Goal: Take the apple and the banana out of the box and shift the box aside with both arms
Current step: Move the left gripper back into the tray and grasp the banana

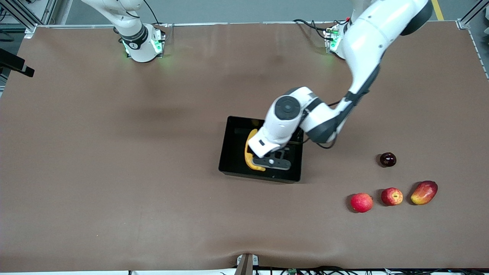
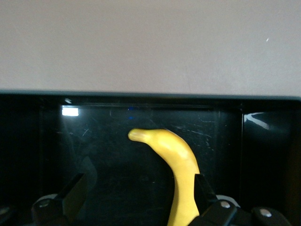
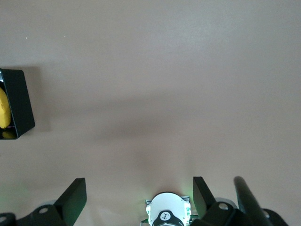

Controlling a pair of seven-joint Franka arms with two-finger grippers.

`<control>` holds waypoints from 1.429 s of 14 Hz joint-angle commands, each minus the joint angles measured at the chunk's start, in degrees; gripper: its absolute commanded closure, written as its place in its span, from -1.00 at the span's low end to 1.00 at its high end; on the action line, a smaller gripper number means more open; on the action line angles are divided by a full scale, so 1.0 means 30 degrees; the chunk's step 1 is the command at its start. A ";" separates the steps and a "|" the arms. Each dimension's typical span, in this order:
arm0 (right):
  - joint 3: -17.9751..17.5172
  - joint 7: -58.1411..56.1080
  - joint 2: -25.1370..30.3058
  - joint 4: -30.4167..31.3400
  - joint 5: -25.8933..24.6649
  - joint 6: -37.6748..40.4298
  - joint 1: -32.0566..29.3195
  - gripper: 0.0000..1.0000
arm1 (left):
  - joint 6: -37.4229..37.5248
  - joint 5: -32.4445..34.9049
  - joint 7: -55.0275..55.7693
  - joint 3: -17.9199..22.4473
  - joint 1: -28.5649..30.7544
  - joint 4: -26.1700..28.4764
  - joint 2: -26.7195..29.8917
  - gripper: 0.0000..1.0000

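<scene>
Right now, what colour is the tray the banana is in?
Glossy black tray, holding the yellow banana; the left wrist view shows it best.

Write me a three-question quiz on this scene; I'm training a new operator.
1. True or false: the banana lies in the tray.
2. The left gripper is: A) shut on the banana; B) open, well above the tray; C) holding an apple.
3. Fill in: with the right gripper waiting open above the table near its base, ___ fruits lie outside the tray.

Key: 1 true; 2 B; 3 four.
</scene>
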State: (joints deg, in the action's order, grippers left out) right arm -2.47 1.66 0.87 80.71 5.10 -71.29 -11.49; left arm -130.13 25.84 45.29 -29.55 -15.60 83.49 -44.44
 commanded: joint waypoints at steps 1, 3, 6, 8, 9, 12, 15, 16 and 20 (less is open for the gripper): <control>-0.0291 -0.0202 0.0004 -0.0039 0.0352 0.0091 -0.0505 -1.00 | -0.0769 0.0206 0.1249 0.1763 -0.2180 -0.0788 -0.0826 -1.00; -0.0291 -0.0202 0.0004 -0.0039 0.0352 0.0091 -0.0505 -1.00 | -0.1939 0.0264 0.1923 0.1823 -0.2650 -0.0788 -0.1676 -1.00; -0.0291 -0.0202 0.0004 -0.0039 0.0352 0.0091 -0.0534 -1.00 | -0.2618 0.0411 0.2189 0.1853 -0.2973 -0.0759 -0.2469 -1.00; -0.0291 -0.0202 0.0004 -0.0039 0.0352 0.0091 -0.0534 -1.00 | -0.2910 0.0411 0.2422 0.1853 -0.3121 -0.0788 -0.2821 -1.00; -0.0291 -0.0202 0.0004 -0.0039 0.0352 0.0091 -0.0534 -1.00 | -0.3173 0.0440 0.2395 0.1853 -0.3208 -0.0788 -0.2967 -1.00; -0.0291 -0.0202 0.0004 -0.0039 0.0352 0.0120 -0.0534 -1.00 | -0.3205 0.0556 0.2074 0.1882 -0.3238 -0.0788 -0.3232 0.29; -0.0291 -0.0202 0.0004 -0.0009 0.0352 0.0120 -0.0534 -1.00 | -0.3205 0.0704 0.1984 0.2175 -0.3501 -0.0818 -0.3203 1.00; -0.0291 -0.0202 0.0004 -0.0009 0.0352 0.0207 -0.0534 -1.00 | -0.3205 0.0733 0.1955 0.2175 -0.3502 -0.0847 -0.3116 1.00; -0.0291 -0.0202 0.0004 -0.0009 0.0352 0.0237 -0.0622 -1.00 | -0.2973 0.0791 0.1955 0.2175 -0.3473 -0.0847 -0.2649 1.00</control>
State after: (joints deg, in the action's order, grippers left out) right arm -2.46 1.66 0.87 80.71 5.22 -71.04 -11.52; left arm -139.14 26.73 50.61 -23.76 -25.23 81.89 -53.13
